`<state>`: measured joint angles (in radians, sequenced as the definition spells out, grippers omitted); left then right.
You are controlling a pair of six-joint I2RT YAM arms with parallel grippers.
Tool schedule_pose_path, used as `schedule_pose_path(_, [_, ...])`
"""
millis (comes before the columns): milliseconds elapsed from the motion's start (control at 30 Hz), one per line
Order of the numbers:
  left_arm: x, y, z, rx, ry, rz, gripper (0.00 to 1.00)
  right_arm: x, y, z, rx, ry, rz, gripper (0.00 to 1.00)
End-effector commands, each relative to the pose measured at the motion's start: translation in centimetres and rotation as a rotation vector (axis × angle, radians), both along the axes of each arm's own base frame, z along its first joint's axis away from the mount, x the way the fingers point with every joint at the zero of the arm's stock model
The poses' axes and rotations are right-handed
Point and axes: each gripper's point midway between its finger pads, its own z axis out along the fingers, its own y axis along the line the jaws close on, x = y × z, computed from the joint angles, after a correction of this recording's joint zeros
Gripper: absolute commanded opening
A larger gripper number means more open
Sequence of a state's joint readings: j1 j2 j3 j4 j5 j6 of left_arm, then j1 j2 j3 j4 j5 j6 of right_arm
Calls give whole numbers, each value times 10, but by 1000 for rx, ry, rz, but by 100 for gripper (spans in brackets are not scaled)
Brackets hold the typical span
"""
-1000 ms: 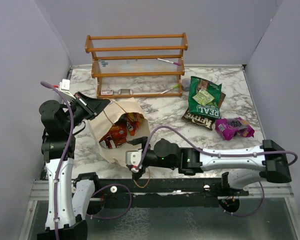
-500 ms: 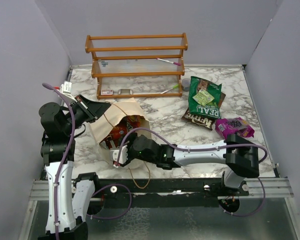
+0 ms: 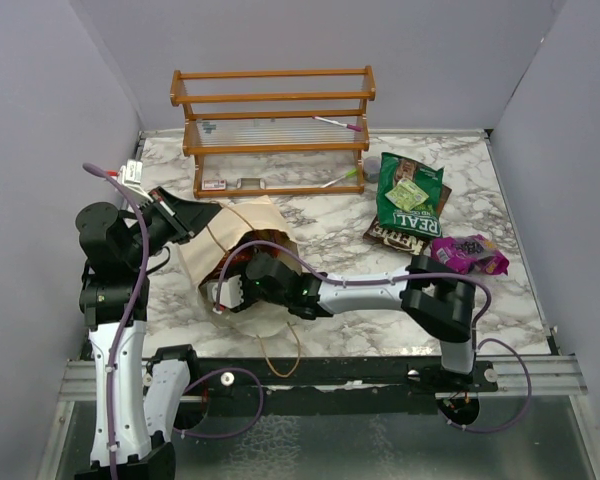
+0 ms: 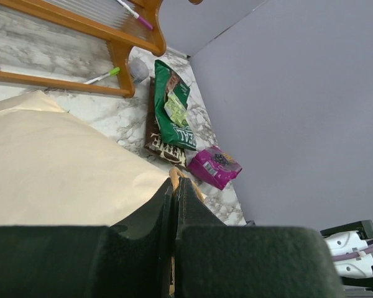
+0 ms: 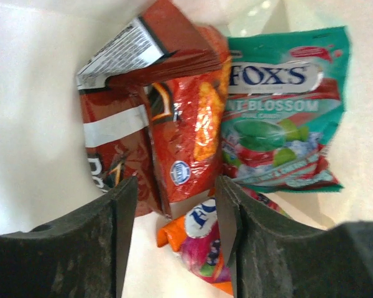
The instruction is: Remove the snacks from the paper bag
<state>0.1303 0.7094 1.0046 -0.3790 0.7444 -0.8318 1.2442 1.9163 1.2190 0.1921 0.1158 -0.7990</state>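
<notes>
snacks (image 5: 112,155) lay partly in the bag (image 3: 195,268), which sat at the left of the desk (image 3: 330,225) with its mouth open toward the arms. the right hand (image 5: 175,186) sat inside that mouth, fingers part spread either side of a red packet (image 5: 189,118); whether they pressed it could not be told. a teal packet (image 5: 280,118) lay just beside it. the left hand (image 4: 174,186) was clenched on the bag's far edge at a cord handle. a green packet (image 3: 410,185), brown packet (image 3: 395,238) and purple packet (image 3: 468,253) lay on the desk's right side, well apart from the bag, near a wooden rack (image 3: 275,130).
</notes>
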Motion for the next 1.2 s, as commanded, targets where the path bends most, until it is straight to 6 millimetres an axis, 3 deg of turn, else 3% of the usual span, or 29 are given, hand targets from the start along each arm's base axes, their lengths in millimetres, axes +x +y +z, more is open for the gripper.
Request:
schedule_pose_path(0, [-7,-6,17,2,-51,-34,0,-3,6,-19,-18,43,35,55])
schedule_pose_path(133, [-7,-6,18,3,-53,-31,0,-5,7,-31,-20,75,38,65])
schedule_pose_path(233, [-7,-6,18,2,-52,-34,0,5,11,-34,-10,73,13,71])
schedule_pose_path(433, [-8,-7,18,3,-46,-30,0,18,21,-46,-23,75,12,70])
schedule_pose_path(533, [-9,-6,18,8,-42,-25,0,23,26,-47,-9,69,6,59])
schedule_pose_path(633, [-8,-5,15,15,-30,-16,0,25,29,-45,-3,64,-4,39])
schedule_pose_path(767, [-7,-4,7,20,-13,-6,0,18,30,-26,21,88,21,17])
schedule_pose_path(933, [-5,-1,3,26,-8,16,0,0,24,4,62,155,74,2])
schedule_pose_path(1167, [-2,4,-1,34,2,52,0,-22,10,30,99,197,78,1])
